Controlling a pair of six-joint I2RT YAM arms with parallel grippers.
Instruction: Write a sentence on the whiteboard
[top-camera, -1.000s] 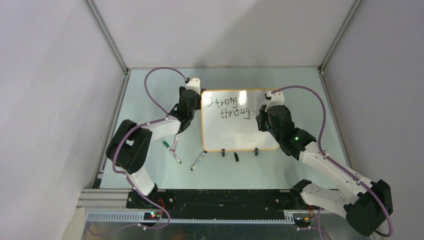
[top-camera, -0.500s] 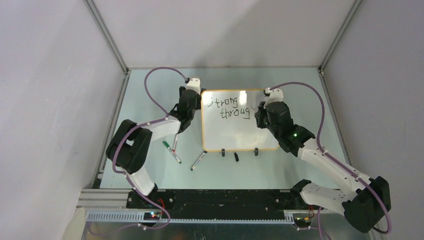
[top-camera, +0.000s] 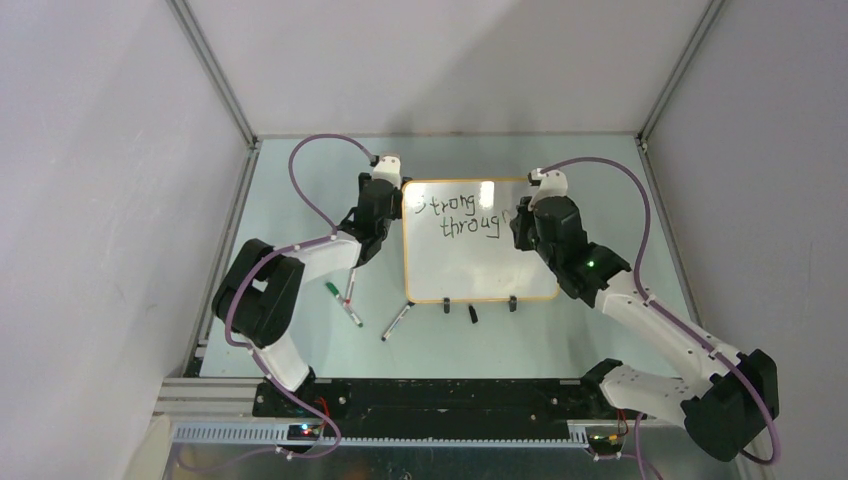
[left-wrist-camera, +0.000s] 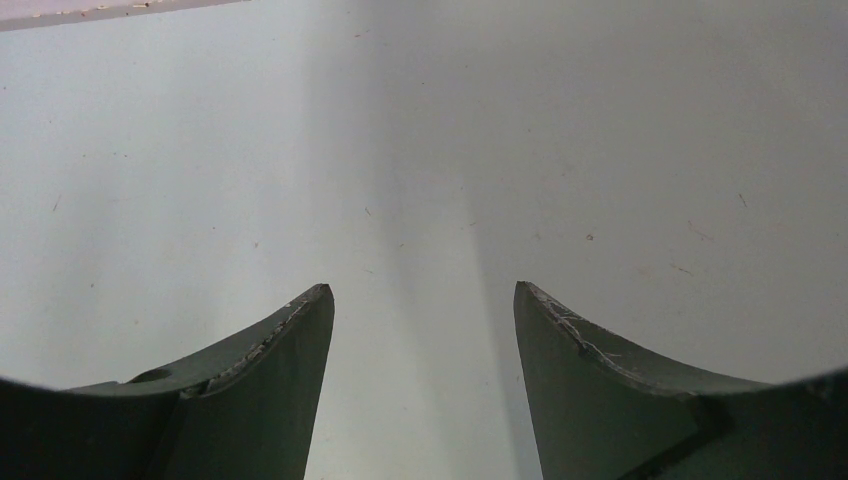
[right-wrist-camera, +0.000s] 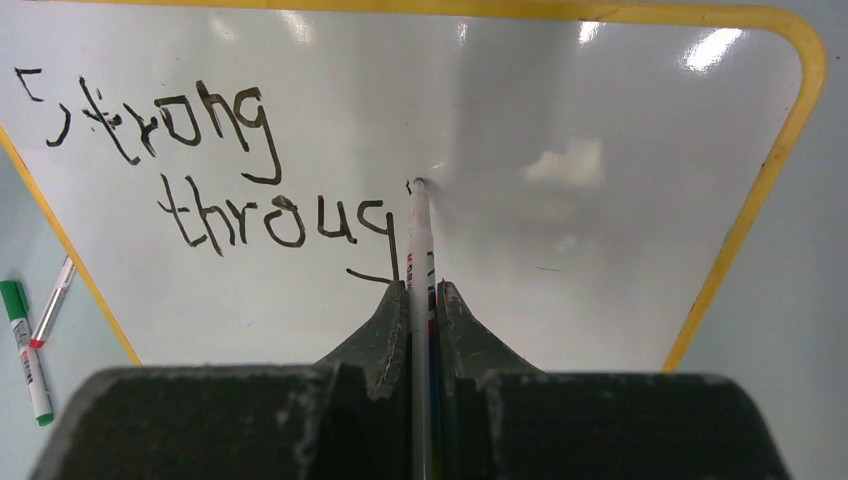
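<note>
The whiteboard (top-camera: 480, 262) with its orange-yellow rim stands mid-table; it also fills the right wrist view (right-wrist-camera: 620, 180). The sentence (top-camera: 462, 214) reads "Strong" over "throug" in black, seen close in the right wrist view (right-wrist-camera: 240, 170). My right gripper (top-camera: 522, 222) is shut on a white marker (right-wrist-camera: 419, 240); its tip touches the board just right of the last "g", where a small new mark starts. My left gripper (top-camera: 392, 192) is open and empty at the board's left top corner; its wrist view shows only bare table between the fingers (left-wrist-camera: 290, 370).
Loose markers lie on the table left of the board: a green-capped one (top-camera: 331, 290), another (top-camera: 349, 300), and one (top-camera: 396, 322) near the front left corner. A black cap (top-camera: 473, 314) lies between the two black clip feet (top-camera: 446, 305).
My right gripper has moved up along the board with the marker, staying just right of the "g".
</note>
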